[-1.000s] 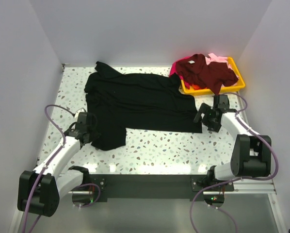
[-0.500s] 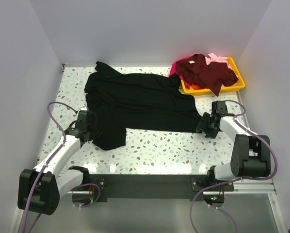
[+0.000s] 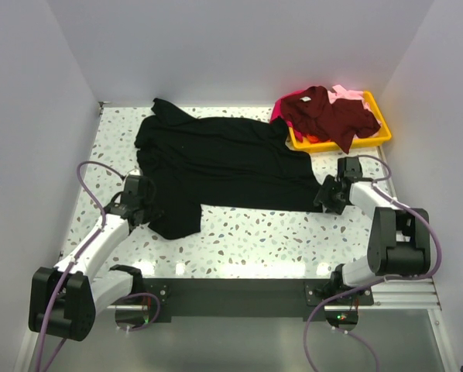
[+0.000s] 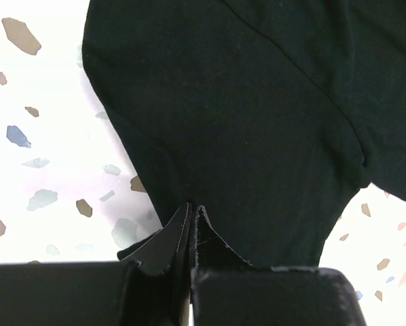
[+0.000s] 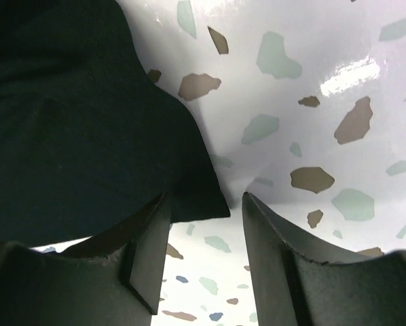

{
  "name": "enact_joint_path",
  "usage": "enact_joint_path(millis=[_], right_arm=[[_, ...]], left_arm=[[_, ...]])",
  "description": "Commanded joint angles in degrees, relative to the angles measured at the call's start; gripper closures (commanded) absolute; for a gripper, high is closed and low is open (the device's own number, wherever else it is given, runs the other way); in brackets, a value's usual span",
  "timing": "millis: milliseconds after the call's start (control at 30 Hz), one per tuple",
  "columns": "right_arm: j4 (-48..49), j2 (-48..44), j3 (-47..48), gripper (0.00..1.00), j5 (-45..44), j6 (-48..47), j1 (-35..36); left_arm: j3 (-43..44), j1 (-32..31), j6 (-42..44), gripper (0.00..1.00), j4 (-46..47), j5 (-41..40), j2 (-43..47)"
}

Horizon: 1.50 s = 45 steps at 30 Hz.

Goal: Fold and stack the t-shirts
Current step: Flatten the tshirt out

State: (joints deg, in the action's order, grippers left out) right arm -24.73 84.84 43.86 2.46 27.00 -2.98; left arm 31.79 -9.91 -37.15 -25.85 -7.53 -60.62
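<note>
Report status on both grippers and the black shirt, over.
Left gripper shut on large black cloth t-shirt, near-left edge. Right gripper open, jaws astride its near-right corner. Dark maroon cloth t-shirt heaped on yellow plastic tray, apart from both arms.

Four t-shirts [image 3: 216, 163], one yellow tray [image 3: 378, 133], two arms [image 3: 100, 240].

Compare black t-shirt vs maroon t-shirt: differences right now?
The black t-shirt lies spread on the table; the maroon t-shirt is bunched over the yellow tray. The black t-shirt covers far more area than the maroon t-shirt. The left gripper is shut on the black t-shirt's edge and the right gripper straddles its corner, jaws open; the maroon t-shirt is untouched. Both are dark and unfolded.
</note>
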Motion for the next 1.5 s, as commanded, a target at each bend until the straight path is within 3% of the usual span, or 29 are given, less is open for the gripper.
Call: enact_joint_path(millis=[0, 233, 300, 333, 367, 667, 900, 1200, 1467], right_arm=[[2.32, 2.52, -0.17, 0.51, 0.35, 0.24, 0.35], [2.23, 2.53, -1.32, 0.76, 1.85, -0.46, 0.52], [1.71, 2.09, -1.32, 0.93, 2.37, -0.99, 0.61], [1.53, 1.91, -1.23, 0.93, 2.55, -1.08, 0.61], [1.27, 1.74, -1.14, 1.0, 2.72, -1.34, 0.61], [-6.46, -6.96, 1.23, 1.0, 4.22, -4.32, 0.96], [-15.51, -18.11, 3.34, 1.0, 5.71, -6.44, 1.14], [-24.04, -25.42, 3.78, 1.0, 6.42, -6.26, 2.46], [-28.18, -28.94, 4.4, 1.0, 3.43, -3.72, 9.13]], left_arm=[[2.4, -0.37, 1.37, 1.0, 1.59, 0.32, 0.85], [2.66, -0.37, 1.81, 1.0, 1.24, 0.67, 1.21], [2.75, -0.37, 1.9, 1.0, 1.32, 1.02, 1.21], [2.75, -0.37, 1.9, 1.0, 1.24, 1.11, 1.21], [2.66, -0.37, 1.9, 1.0, 1.15, 1.2, 1.29], [4.42, -0.46, 2.69, 1.0, -1.31, 2.96, 3.75], [7.67, -0.37, 2.17, 1.0, -6.49, 3.84, 9.37], [12.24, -0.37, -0.12, 1.0, -14.66, 3.31, 17.37], [18.21, -0.37, -1.79, 1.0, -21.96, 2.17, 22.74]])
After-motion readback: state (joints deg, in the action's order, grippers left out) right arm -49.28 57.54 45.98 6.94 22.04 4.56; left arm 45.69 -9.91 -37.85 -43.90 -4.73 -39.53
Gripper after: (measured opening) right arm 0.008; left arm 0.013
